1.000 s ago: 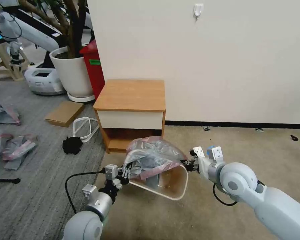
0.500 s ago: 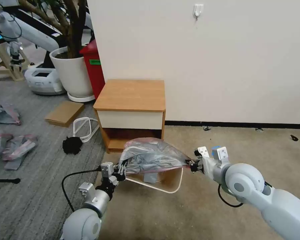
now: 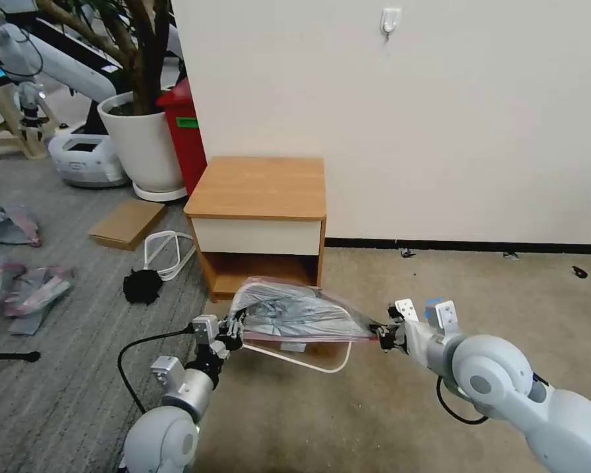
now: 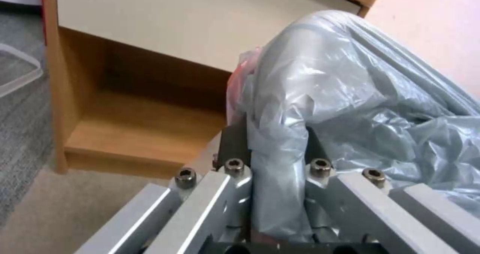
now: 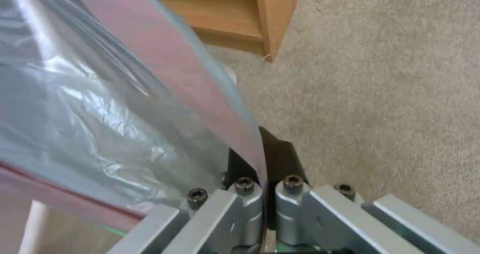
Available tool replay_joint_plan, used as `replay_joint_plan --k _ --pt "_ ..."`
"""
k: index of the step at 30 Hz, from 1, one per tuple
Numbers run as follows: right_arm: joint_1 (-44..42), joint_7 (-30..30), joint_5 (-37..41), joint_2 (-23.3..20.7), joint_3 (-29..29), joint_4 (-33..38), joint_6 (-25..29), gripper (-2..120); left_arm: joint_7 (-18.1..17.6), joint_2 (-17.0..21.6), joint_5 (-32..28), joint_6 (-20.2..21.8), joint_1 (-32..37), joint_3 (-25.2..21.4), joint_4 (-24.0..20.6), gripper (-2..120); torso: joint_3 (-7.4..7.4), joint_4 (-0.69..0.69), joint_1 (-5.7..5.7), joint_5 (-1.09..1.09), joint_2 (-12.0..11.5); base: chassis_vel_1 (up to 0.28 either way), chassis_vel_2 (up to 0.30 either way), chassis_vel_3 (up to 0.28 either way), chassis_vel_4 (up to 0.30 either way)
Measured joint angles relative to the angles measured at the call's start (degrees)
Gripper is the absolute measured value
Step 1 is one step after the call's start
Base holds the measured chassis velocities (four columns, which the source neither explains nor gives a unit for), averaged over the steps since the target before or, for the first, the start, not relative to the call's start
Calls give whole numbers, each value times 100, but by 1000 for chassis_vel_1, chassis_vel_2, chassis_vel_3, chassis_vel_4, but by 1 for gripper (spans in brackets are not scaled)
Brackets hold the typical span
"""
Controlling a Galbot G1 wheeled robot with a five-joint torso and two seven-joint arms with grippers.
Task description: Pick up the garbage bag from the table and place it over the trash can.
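The grey garbage bag (image 3: 295, 314) with its pink rim band is stretched between both grippers, low over the cream trash can (image 3: 322, 358) on the floor in front of the table (image 3: 259, 187). My left gripper (image 3: 233, 326) is shut on the bag's left edge, and plastic (image 4: 300, 96) is pinched between its fingers (image 4: 232, 149). On the opposite edge my right gripper (image 3: 381, 336) is shut on the pink band (image 5: 200, 93). The bag covers most of the can's opening; the near rim shows below it.
A big white plant pot (image 3: 144, 144) and a tall red bin (image 3: 185, 135) stand left of the table. A flat cardboard piece (image 3: 126, 223), a white frame (image 3: 167, 253) and a black clump (image 3: 142, 286) lie on the grey carpet. The wall is close behind.
Both grippers have moved farther apart, pulling the bag flat and taut over the can. More of the can's opening is covered than a second ago.
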Motion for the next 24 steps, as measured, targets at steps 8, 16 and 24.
replay_joint_plan --k 8,16,24 --pt "-158 -6 -69 75 62 33 0 0 -154 -72 -6 -97 -84 44 119 7 0 0 0 0 0 0 0 0 0" --pt "-257 -7 -76 158 88 44 1 0 -512 -63 -158 -99 -284 108 201 7 0 0 0 0 0 0 0 0 0" --pt "-247 33 -87 246 -44 122 0 0 -999 -166 -130 -248 -457 297 298 7 0 0 0 0 0 0 0 0 0"
